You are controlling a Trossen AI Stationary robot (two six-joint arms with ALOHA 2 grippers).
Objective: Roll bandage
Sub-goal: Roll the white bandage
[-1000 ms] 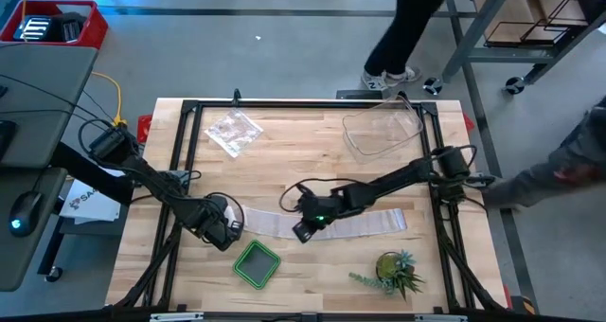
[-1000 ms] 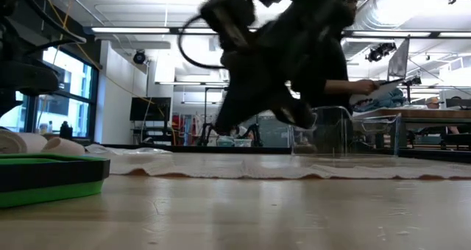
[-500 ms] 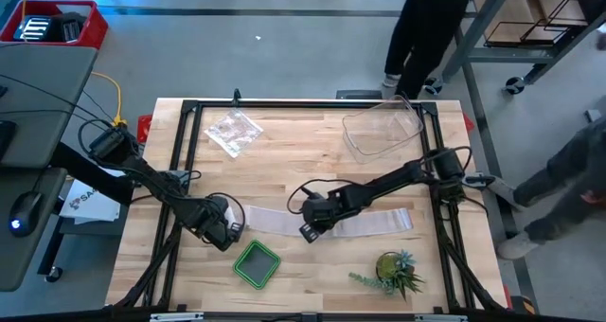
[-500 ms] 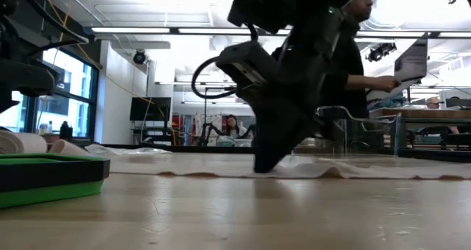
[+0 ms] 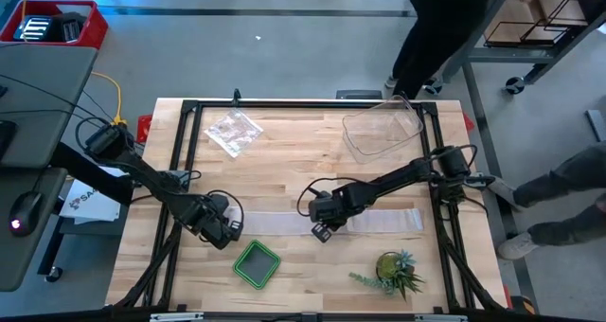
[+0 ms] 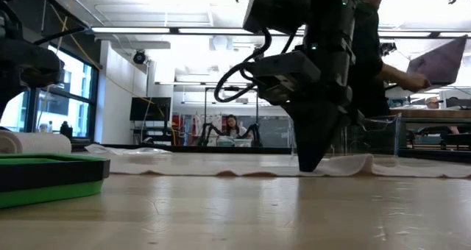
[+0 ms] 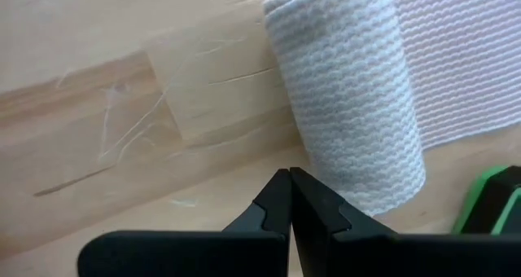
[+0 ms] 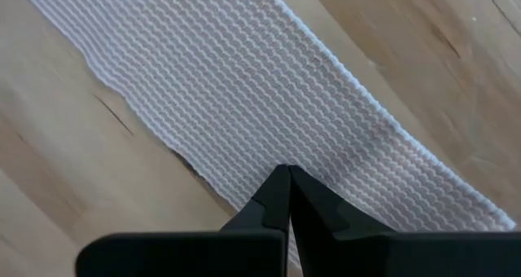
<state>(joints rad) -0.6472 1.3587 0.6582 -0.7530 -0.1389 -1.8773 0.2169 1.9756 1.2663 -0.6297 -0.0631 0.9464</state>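
Note:
The bandage [image 5: 374, 222] lies as a white gauze strip across the table's middle, rippled in the low view. Its left end is wound into a small roll [image 7: 350, 106] that lies on its side on the wood. My left gripper [image 7: 289, 175] is shut, points down and stands right beside the roll's end face. My right gripper [image 5: 322, 231] is shut, points steeply down, and has its tips on the strip about midway along it. My left gripper stands close to the roll's edge [image 7: 313, 159]; I cannot tell whether it touches. My right gripper presses its shut fingertips [image 8: 281, 183] down on the flat strip close to its long near edge [image 8: 244, 191], from above. The cloth lies flat on the wood under the tips [image 6: 309, 165].
A green tray [image 5: 257, 263] sits near the front, close to the roll. A small plant [image 5: 393, 270] stands at the front right. A clear tub [image 5: 382, 131] and a crinkly bag [image 5: 233, 131] are toward the far edge. People move beyond the far and right edges.
My right gripper has gone toward the table's right edge and sunk, tipping from a slant to nearly upright with its shut tips on the strip. The strip's free end has slid toward the right edge, so the strip lies longer. The roll has stayed in place.

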